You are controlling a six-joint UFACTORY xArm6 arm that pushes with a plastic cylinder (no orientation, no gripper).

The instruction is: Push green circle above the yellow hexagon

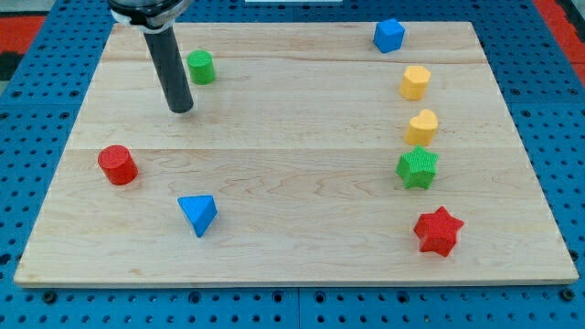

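The green circle [201, 67], a short cylinder, stands near the view's top left on the wooden board [292, 192]. The yellow hexagon [414, 82] stands far off at the view's upper right. My tip [181, 108] rests on the board just below and a little left of the green circle, a small gap apart from it. The dark rod rises from the tip toward the view's top.
A blue cube [388, 36] sits above the yellow hexagon. A yellow heart [422, 126], a green star [418, 168] and a red star [438, 231] line the right side. A red cylinder [118, 165] and a blue triangle [198, 214] sit at lower left.
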